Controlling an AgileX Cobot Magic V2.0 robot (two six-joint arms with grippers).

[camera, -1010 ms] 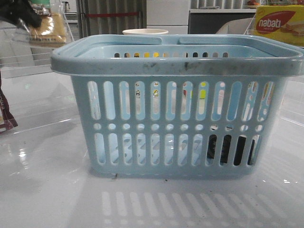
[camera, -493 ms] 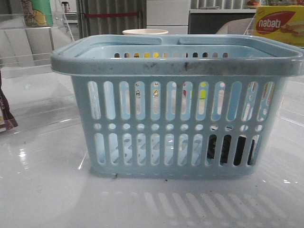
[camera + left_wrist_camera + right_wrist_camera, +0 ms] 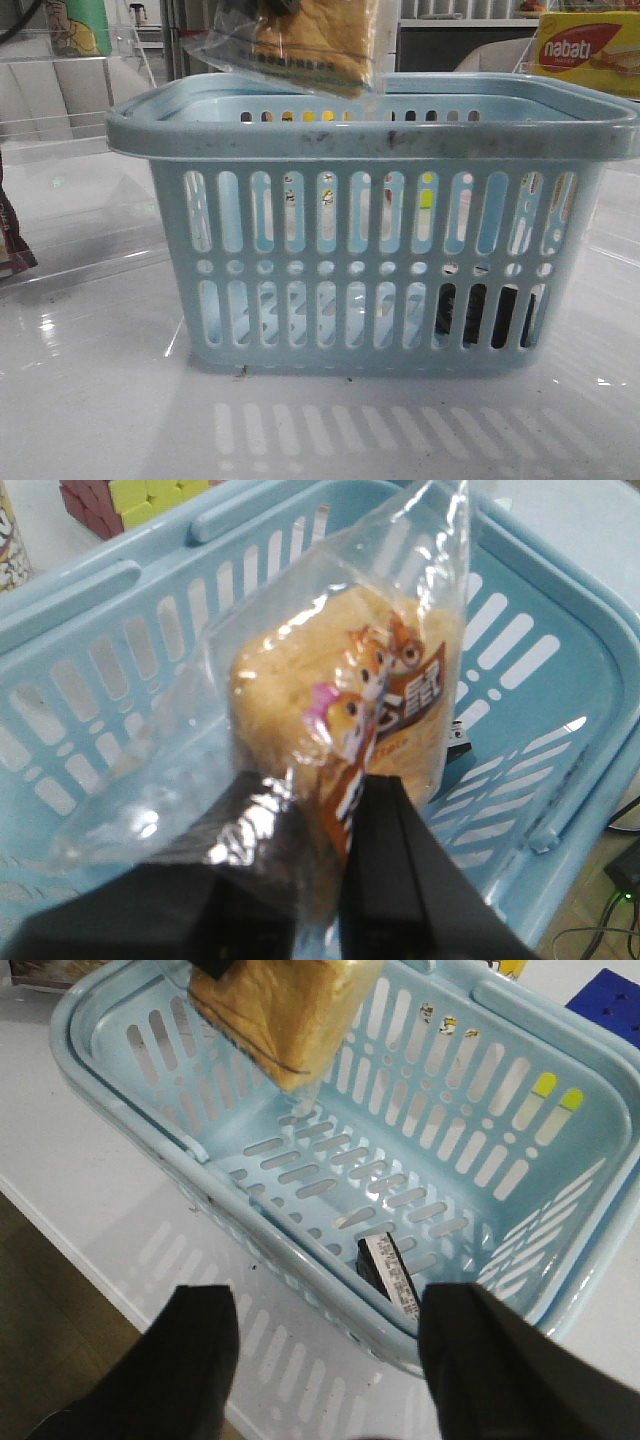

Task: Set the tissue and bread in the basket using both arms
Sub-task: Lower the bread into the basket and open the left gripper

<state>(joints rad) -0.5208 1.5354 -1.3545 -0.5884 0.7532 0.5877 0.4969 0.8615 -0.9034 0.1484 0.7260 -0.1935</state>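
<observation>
The bread [image 3: 310, 40], golden-yellow in a clear crinkly bag, hangs just above the light-blue basket [image 3: 370, 140], over its middle. In the left wrist view my left gripper [image 3: 325, 810] is shut on the bread's bag [image 3: 340, 710], with the basket's inside [image 3: 540, 730] below it. The tissue [image 3: 390, 1270], a small blackish pack, lies on the basket's floor against the near wall. It shows dark through the slots in the front view [image 3: 480, 315]. My right gripper [image 3: 330, 1340] is open and empty, above the table outside the basket's rim [image 3: 130, 1110]. The bread [image 3: 285, 1010] hangs over the middle of the basket.
A yellow-red nabati box [image 3: 585, 50] stands at the back right. A white cup [image 3: 305, 67] is behind the basket. A dark brown-red packet [image 3: 12, 240] and a clear acrylic case [image 3: 60, 90] are at the left. The table's edge [image 3: 60, 1230] runs near my right gripper.
The bread was held at the far upper left a second ago, left the view, and now hangs over the basket's middle. The basket and tissue have not moved.
</observation>
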